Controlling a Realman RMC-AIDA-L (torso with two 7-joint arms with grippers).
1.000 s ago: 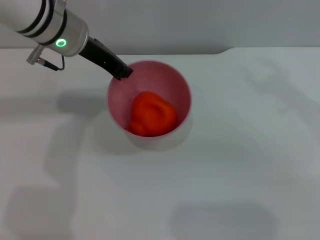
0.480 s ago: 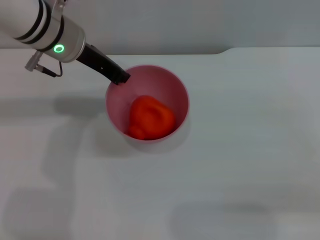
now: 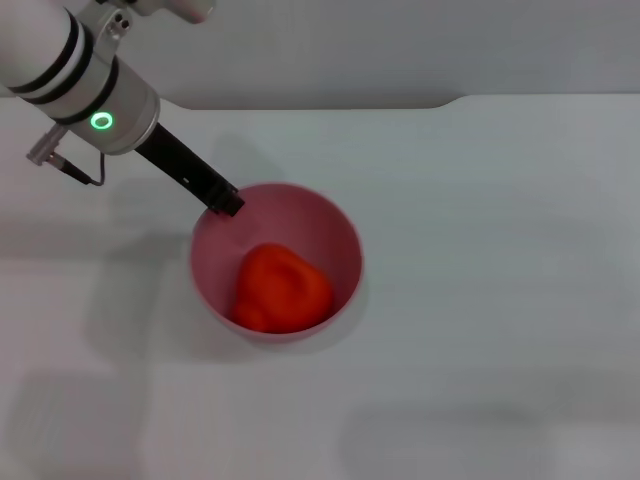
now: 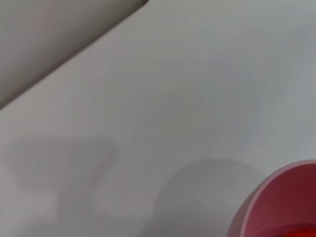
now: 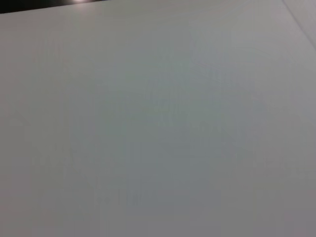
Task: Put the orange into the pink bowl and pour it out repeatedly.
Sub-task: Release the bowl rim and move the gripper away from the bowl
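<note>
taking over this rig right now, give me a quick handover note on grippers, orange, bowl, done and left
Left gripper: at the far-left rim of the pink bowl, apparently clamped on the rim.
Right gripper: not in view; its wrist camera shows only a plain pale wall.
The orange sits inside the bowl, which is upright.
Done: orange is in the bowl.
Left: tip the bowl to pour the orange out, then repeat the cycle.

orange (image 3: 282,288) in pink bowl (image 3: 340,240); left gripper (image 3: 228,203) at bowl's rim

Head looks down; left wrist shares pink bowl (image 3: 345,250).
</note>
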